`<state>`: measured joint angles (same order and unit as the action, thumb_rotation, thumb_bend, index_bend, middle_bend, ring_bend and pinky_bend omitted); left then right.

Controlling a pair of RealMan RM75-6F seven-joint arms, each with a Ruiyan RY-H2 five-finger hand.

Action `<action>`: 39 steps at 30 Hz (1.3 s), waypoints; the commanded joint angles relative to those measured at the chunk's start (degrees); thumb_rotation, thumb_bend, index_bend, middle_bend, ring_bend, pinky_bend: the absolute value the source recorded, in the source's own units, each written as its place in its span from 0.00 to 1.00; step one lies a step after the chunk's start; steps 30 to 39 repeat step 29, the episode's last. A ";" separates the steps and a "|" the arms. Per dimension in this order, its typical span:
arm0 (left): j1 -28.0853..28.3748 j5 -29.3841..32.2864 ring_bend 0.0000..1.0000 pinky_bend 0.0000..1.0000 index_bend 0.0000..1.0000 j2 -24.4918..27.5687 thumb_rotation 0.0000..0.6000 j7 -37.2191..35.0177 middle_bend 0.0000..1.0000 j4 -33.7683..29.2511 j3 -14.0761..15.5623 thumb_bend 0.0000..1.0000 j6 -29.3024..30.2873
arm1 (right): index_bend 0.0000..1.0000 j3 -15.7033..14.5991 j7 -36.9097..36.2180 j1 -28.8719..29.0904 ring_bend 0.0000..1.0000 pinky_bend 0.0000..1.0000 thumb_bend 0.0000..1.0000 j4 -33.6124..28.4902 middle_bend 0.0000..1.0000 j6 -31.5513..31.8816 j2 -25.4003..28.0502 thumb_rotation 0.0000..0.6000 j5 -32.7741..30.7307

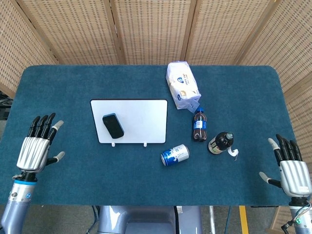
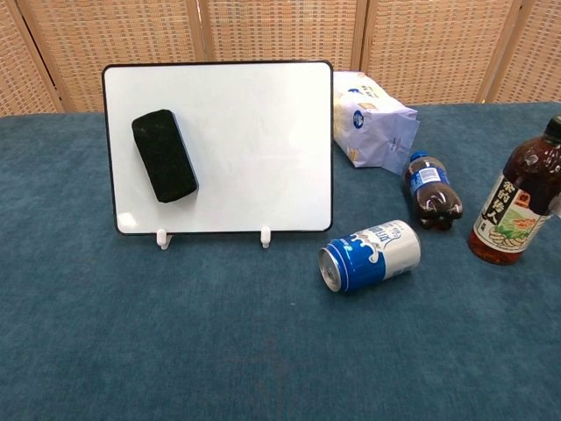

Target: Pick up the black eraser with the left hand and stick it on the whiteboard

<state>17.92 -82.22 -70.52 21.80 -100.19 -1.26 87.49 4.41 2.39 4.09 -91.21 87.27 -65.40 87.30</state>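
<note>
The black eraser (image 1: 113,126) (image 2: 164,155) sits stuck on the left half of the whiteboard (image 1: 141,117) (image 2: 254,140), which stands on two small white feet. My left hand (image 1: 36,147) hovers at the table's front left, well left of the board, fingers spread and empty. At the front right edge my right hand (image 1: 291,168) is open too, holding nothing. Neither hand shows in the chest view.
A white snack bag (image 1: 182,86) (image 2: 372,124) lies behind the board's right side. A small cola bottle (image 1: 199,125) (image 2: 430,189) on its side, a dark sauce bottle (image 1: 220,143) (image 2: 514,197) and a blue can on its side (image 1: 175,155) (image 2: 369,255) are right of the board. Wicker screens (image 1: 156,29) back the table.
</note>
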 commanded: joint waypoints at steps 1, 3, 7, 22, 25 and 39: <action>-1.69 0.21 0.00 0.00 0.08 -0.04 0.99 -0.85 0.00 0.31 1.13 0.11 0.50 | 0.07 -0.13 0.38 0.03 0.00 0.00 0.00 -0.16 0.00 -0.34 0.13 1.00 -0.18; -2.74 0.52 0.00 0.00 0.07 -0.10 0.99 -1.61 0.00 0.66 1.73 0.11 0.53 | 0.07 -0.14 0.58 0.06 0.00 0.00 0.00 -0.22 0.00 -0.59 0.19 1.00 -0.40; -4.67 0.80 0.00 0.00 0.07 -0.34 0.99 -2.65 0.00 2.78 2.69 0.11 0.78 | 0.07 -0.18 1.25 0.17 0.00 0.00 0.00 -0.35 0.00 -1.16 0.21 1.00 -0.87; -7.65 2.28 0.00 0.00 0.07 0.90 0.99 -6.02 0.00 4.50 0.10 0.11 1.59 | 0.07 -1.01 3.21 1.04 0.00 0.00 0.00 -1.13 0.00 -3.53 -0.19 1.00 -0.80; -7.87 2.84 0.00 0.00 0.07 1.00 0.99 -6.69 0.00 4.83 -0.38 0.11 1.21 | 0.07 -1.10 3.90 1.33 0.00 0.00 0.00 -1.17 0.00 -4.07 -0.49 1.00 -0.84; -8.06 3.19 0.00 0.00 0.07 1.03 0.99 -7.25 0.00 5.10 -0.94 0.11 0.84 | 0.07 -1.15 4.77 1.56 0.00 0.00 0.00 -1.16 0.00 -4.55 -0.91 1.00 -1.06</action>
